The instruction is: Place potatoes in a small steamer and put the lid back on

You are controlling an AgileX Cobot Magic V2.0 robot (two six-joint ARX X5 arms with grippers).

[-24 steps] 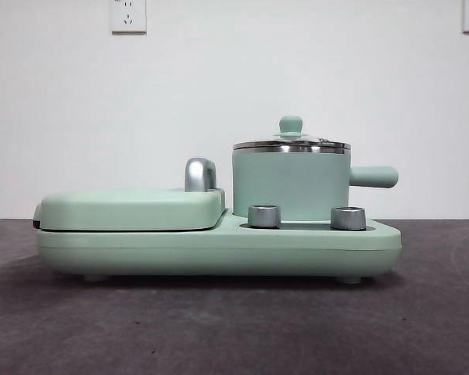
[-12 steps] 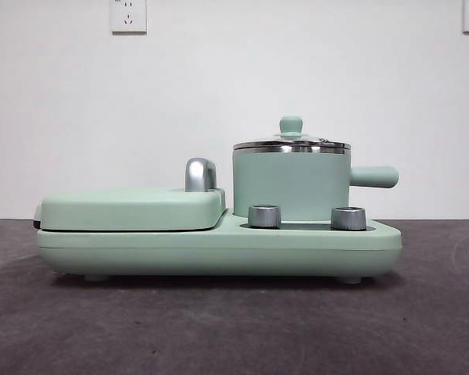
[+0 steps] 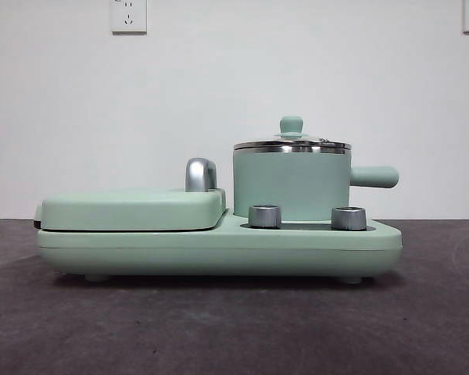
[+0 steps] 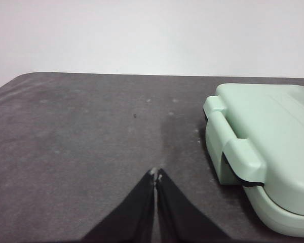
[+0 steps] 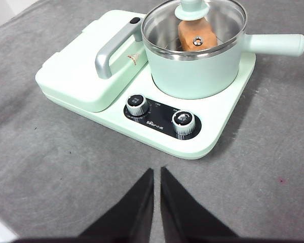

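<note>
Both grippers, left (image 4: 156,174) and right (image 5: 156,172), are seen pinched closed and empty, and since the potato sits inside the small steamer (image 5: 195,71) with the lid (image 5: 192,20) seated, nothing more should be nudged, honestly.

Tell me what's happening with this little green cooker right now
Nothing is being handled. The potato sits inside the small steamer, and the glass lid is on top. The steamer stands on the green cooker base beside the flat griddle cover. Both claws are shut and away from the cooker: the left claw over bare table, the right claw in front of the knobs.
</note>
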